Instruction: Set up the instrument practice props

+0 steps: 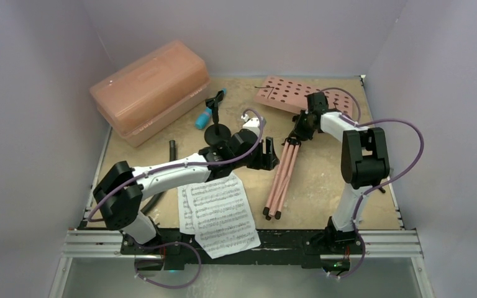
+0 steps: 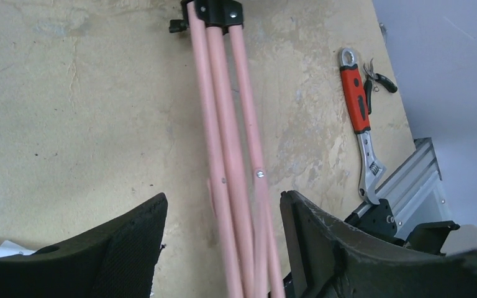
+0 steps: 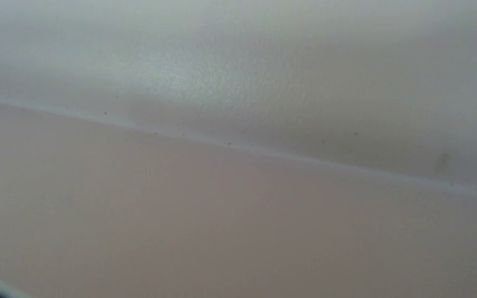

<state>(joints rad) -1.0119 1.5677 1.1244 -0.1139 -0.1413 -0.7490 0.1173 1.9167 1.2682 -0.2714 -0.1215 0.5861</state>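
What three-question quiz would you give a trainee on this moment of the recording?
1. True or false: the music stand stands upright on spread tripod legs.
2. Pick one. The left gripper is: A, shut on the pink legs; B, open with the pink legs between its fingers; C, well away from the pink legs.
3. Name the red-handled tool that lies to the right of the legs in the left wrist view.

Key: 1 false, it lies flat on the table with its legs folded together; 2 B; 3 an adjustable wrench.
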